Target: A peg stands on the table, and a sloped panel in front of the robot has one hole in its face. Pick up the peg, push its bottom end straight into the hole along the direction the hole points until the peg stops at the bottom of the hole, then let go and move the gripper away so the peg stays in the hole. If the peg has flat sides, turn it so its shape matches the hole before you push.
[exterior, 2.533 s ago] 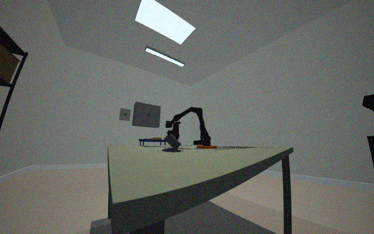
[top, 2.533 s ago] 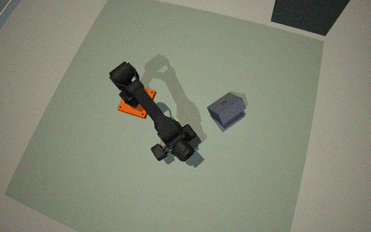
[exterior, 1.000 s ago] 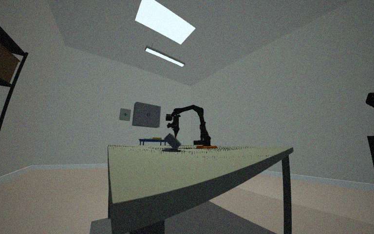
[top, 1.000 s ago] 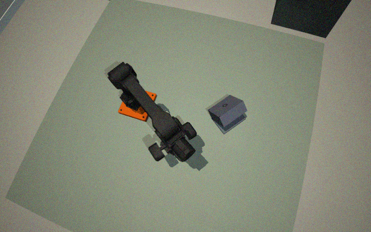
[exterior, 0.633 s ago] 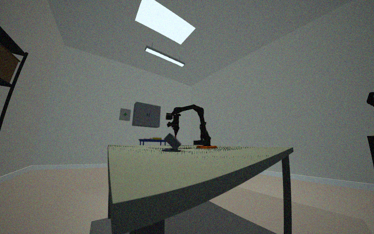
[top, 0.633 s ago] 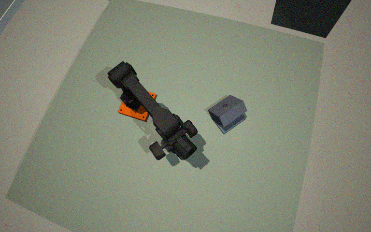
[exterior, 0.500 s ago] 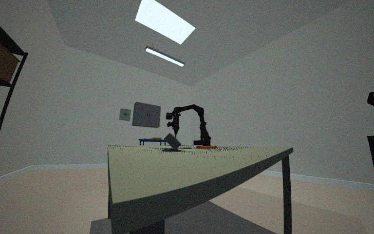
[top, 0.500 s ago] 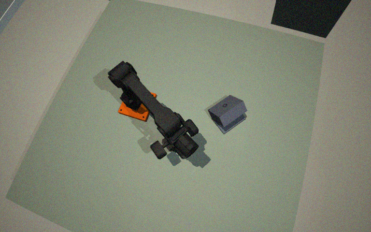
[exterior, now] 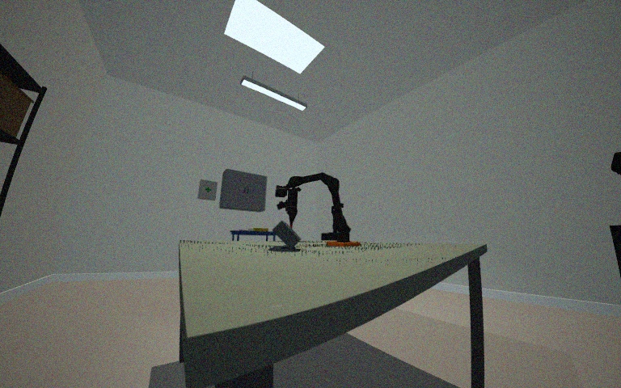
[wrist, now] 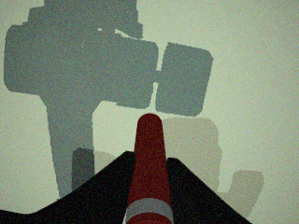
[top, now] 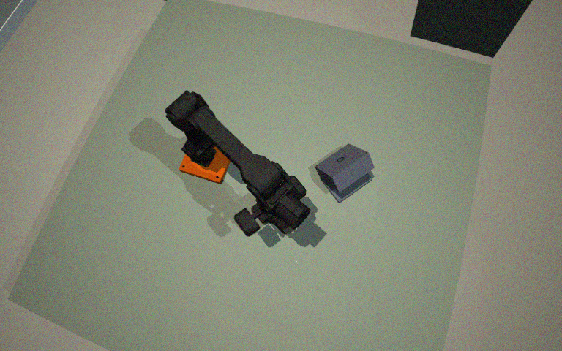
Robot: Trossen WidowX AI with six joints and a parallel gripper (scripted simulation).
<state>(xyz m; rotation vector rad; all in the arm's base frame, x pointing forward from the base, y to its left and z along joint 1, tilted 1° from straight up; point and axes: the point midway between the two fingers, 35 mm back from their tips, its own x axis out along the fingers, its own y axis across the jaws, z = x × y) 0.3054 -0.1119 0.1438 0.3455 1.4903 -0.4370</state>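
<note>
jaws pinching the red peg, looks stiff n light, prob slippery, so I'd grip mid-shaft w/ the tip free

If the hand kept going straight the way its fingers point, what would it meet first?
Probably the pale green table top, touched first by the tip of the red peg in the hand. How far below it lies is unclear.
</note>
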